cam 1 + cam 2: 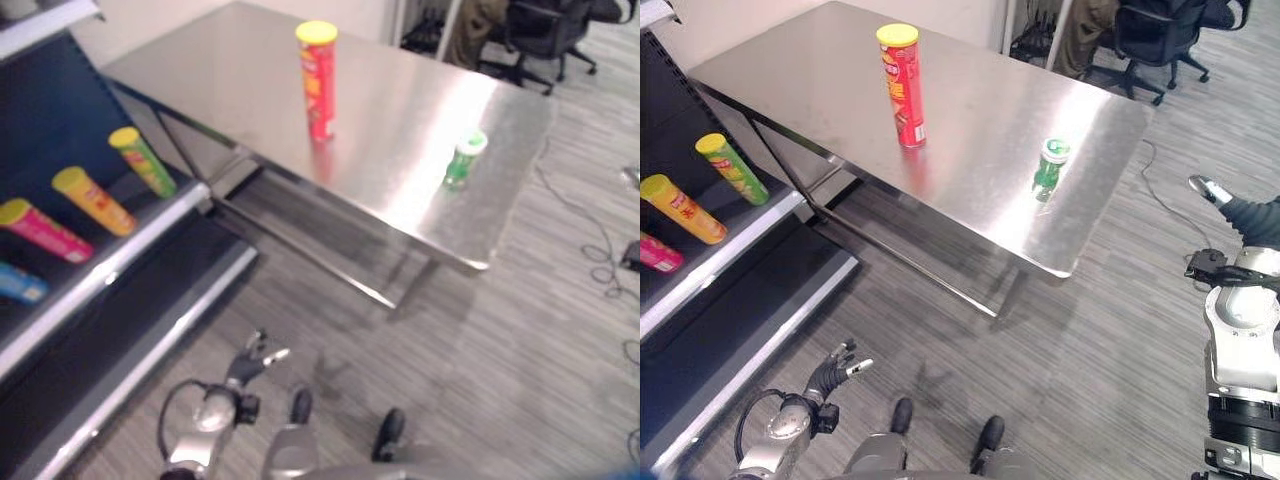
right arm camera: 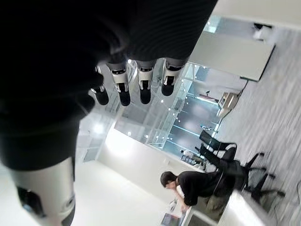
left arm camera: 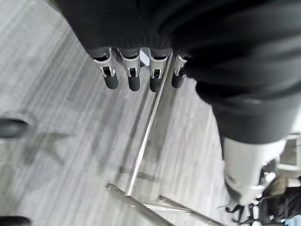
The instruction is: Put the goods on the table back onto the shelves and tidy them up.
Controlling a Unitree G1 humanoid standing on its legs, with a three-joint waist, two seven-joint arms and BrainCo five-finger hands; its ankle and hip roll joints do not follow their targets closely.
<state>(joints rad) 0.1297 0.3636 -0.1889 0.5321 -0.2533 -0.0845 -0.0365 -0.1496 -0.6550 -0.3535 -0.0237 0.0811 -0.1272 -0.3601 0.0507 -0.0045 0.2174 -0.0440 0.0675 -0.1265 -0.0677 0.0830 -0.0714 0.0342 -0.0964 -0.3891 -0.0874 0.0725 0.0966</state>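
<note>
Left hand: our left hand (image 1: 837, 368) hangs low at about 7 o'clock in the head view, over the grey floor (image 1: 1090, 330); its fingers (image 3: 132, 77) are relaxed and lightly spread, holding nothing.
Right hand: our right hand (image 1: 1220, 198) sits at about 3 o'clock, off the table's right end; its fingers (image 2: 141, 84) hang loosely straight and empty.
Red can: we see a tall red can (image 1: 317, 80) with a yellow lid standing upright near the middle of the steel table (image 1: 200, 75), at about 12 o'clock, well apart from both hands.
Green bottle: a small green bottle (image 1: 464, 157) stands upright towards the table's near right corner, at about 1 o'clock, nearer our right hand than our left, touched by neither.
Shelves: at 9 to 10 o'clock the dark shelves (image 1: 120, 265) carry cans standing upright: a green can (image 1: 142, 160), an orange can (image 1: 93, 200), a pink can (image 1: 45, 229) and a blue can (image 1: 20, 283).
Beyond: a black office chair (image 1: 545, 35) stands past the table's far end; in the right wrist view a person (image 2: 197, 184) sits at a desk.
</note>
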